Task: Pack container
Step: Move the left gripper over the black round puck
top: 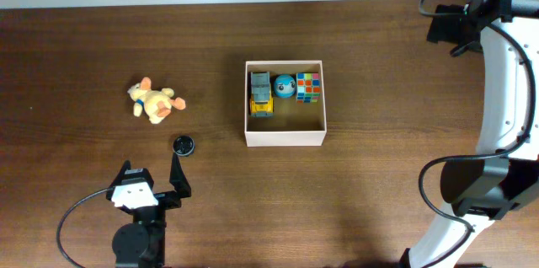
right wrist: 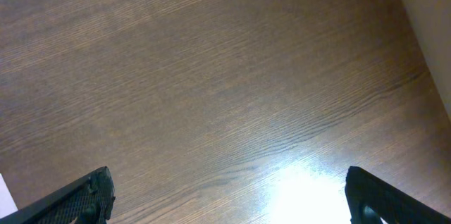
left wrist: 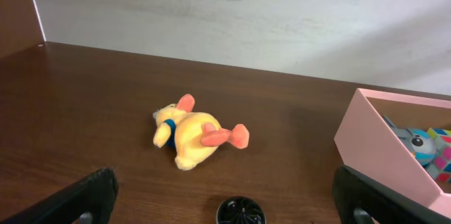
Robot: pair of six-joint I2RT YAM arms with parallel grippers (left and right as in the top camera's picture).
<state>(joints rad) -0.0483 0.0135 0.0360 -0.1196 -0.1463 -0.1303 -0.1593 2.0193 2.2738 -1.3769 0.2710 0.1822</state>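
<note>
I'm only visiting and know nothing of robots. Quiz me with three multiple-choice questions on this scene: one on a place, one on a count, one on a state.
1. Where is the plush duck relative to the container?
A) inside it
B) on the table, left of it
C) balanced on its rim

2. How many toys lie in the container?
A) one
B) three
C) five

3. How is the left gripper?
A) open, empty
B) shut on the duck
C) shut on a cube

Answers: 1 B, it lies on bare wood left of the box; 2 B, yellow truck, blue round toy, colour cube; 3 A, fingers wide apart, nothing between.
</note>
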